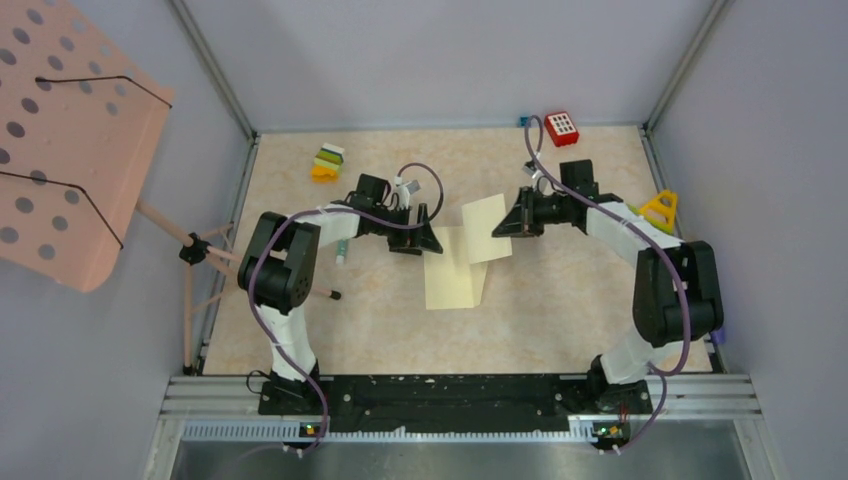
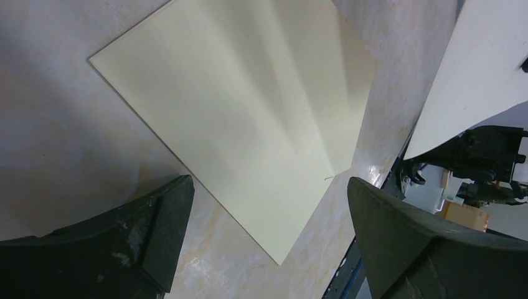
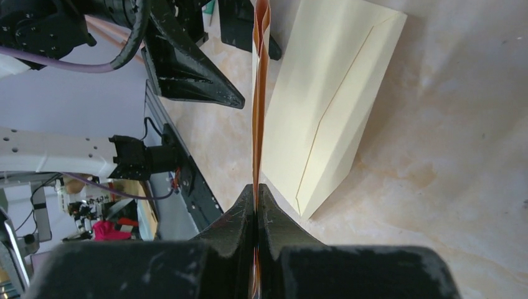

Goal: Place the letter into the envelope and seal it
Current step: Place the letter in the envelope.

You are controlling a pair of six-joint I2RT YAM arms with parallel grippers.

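Observation:
The pale yellow envelope lies flat on the table, its flap outline showing in the right wrist view. It takes up the upper middle of the left wrist view. My left gripper is open and empty, its jaws wide apart just above the envelope's left edge. My right gripper is shut on the letter, a pale folded sheet held above the envelope's upper right corner. The letter shows edge-on between the closed jaws and as a white sheet in the left wrist view.
A red keypad block sits at the back. A green, yellow and white stack is at the back left, and a yellow triangular object at the right wall. A pink perforated stand leans at the left. A small pen lies beside the left arm.

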